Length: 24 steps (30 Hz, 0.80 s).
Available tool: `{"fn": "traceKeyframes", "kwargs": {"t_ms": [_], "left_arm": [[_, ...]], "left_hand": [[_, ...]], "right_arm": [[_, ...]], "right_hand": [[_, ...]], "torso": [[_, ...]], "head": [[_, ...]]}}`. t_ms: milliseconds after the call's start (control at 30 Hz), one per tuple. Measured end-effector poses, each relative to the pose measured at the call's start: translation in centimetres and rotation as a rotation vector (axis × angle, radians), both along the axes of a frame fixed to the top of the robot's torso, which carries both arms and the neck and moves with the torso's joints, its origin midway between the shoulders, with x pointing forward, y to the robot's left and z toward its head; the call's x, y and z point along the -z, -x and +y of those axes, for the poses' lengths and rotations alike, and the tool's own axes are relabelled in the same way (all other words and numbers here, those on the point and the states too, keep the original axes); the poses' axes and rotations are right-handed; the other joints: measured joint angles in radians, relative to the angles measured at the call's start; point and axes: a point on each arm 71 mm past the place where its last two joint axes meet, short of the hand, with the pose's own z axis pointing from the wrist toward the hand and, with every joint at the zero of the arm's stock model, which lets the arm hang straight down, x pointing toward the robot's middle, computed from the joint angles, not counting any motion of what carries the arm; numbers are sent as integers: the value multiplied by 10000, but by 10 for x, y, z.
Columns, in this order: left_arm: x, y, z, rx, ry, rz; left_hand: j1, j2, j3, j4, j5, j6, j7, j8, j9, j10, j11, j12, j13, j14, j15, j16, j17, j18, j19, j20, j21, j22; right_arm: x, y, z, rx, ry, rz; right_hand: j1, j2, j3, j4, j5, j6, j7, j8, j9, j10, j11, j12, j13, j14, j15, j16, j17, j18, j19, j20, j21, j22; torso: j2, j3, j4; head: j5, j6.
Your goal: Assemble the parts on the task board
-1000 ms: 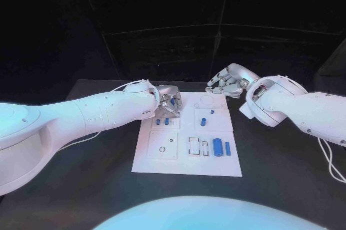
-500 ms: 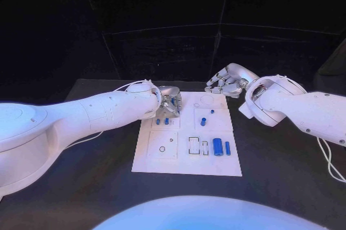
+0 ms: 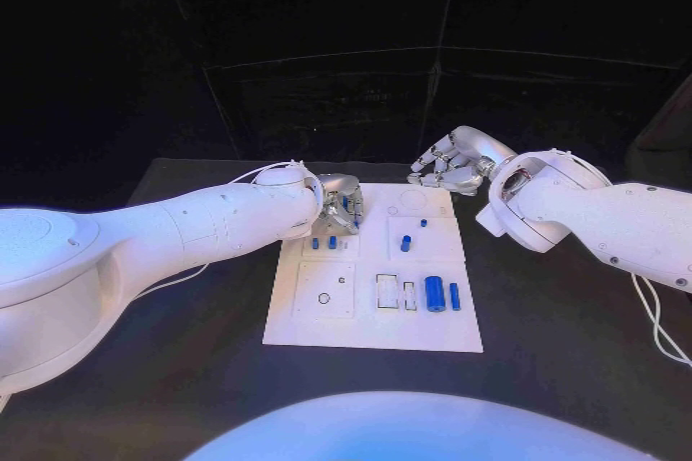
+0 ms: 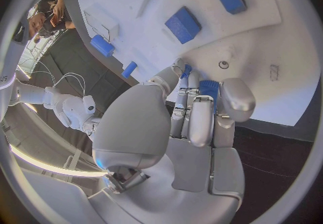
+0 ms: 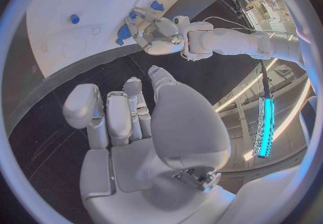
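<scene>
silver left hand (image 3: 338,203): mine, over the far left corner of the task board (image 3: 335,326), fingers curled in tight.
left hand hold: in the left wrist view my fingertips (image 4: 202,127) close around a small blue part (image 4: 209,87), pinched against the board surface; the hand holds it.
white task board: lies flat on the black table (image 3: 173,381), directly under and nearer to me than my left hand, just inboard of my right hand.
right hand (image 3: 450,165): off the far right corner of the board, above bare table, fingers partly curled and apart, nothing in them; the right wrist view shows the palm (image 5: 128,143) with no part in it.
two short blue pegs (image 3: 323,243): standing side by side just nearer to me than my left fingertips, close to them but apart.
blue peg, mid-board (image 3: 407,244): between my two hands, nearer to me than both.
small blue peg (image 3: 424,222): just beyond the mid-board one, closer to my right hand.
large blue cylinder (image 3: 434,294): well nearer to me than either hand, on the board's right side.
slim blue pin (image 3: 454,297): just beside the large cylinder, on its outer side, not touching as far as i can tell.
</scene>
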Motion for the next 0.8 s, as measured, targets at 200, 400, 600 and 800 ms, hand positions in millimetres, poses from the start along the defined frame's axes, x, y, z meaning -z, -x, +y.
{"fn": "traceKeyframes", "kwargs": {"t_ms": [200, 400, 600, 800], "left_arm": [[0, 0, -1, -3, -15, 38], [0, 2, 2, 2, 27, 21], [0, 6, 7, -25, 158, -100], [-12, 4, 11, -118, 480, -398]], "left_hand": [[105, 214, 339, -124, 0, 314, -15, -204, -12, 372, -33, -277, -202, 0, 0, 61, 13, 0, 0, 0, 41, 35], [126, 323, 842, -343, -2, 594, 16, -471, -36, 834, -51, -667, -462, -1, 0, 70, 15, 0, 0, 0, 117, 104], [106, 340, 1100, -411, -7, 733, 22, -631, -36, 1073, -50, -946, -597, -1, 0, 107, -1, 1, 35, -34, 216, 194], [66, 379, 1197, -426, -31, 783, 71, -740, -25, 1168, -28, -1100, -647, -1, 0, 107, -28, 1, 34, -34, 224, 196]], "right_arm": [[0, 0, 0, -7, -1, 1], [0, 0, 0, -9, -1, 0], [0, 0, 0, -11, -2, -4], [0, 0, 0, -14, -3, -8]], "right_hand": [[0, 0, 0, 0, 0, 0, 0, 0, 0, 0, 0, 0, 0, 0, 0, 0, 0, 0, 0, 0, 0, 0], [0, 0, 0, 0, 0, 0, 0, 0, 0, 0, 0, 0, 0, 0, 0, 0, 0, 1, 0, 0, 0, 0], [0, 0, -27, 27, 0, 0, 0, 0, 0, 0, 0, 0, 0, 0, 0, 1, 19, 0, 0, 0, 0, 9], [0, 0, -27, 27, 0, 0, 0, 0, 0, 0, 0, 0, 0, 0, 0, 1, 19, 0, 0, 0, 0, 9]], "torso": [[-1, -1, 2], [-8, -3, 18], [-13, -3, 29], [-13, -4, 29]], "head": [[-18, -3], [-38, -4], [-27, 29], [12, 62]]}}
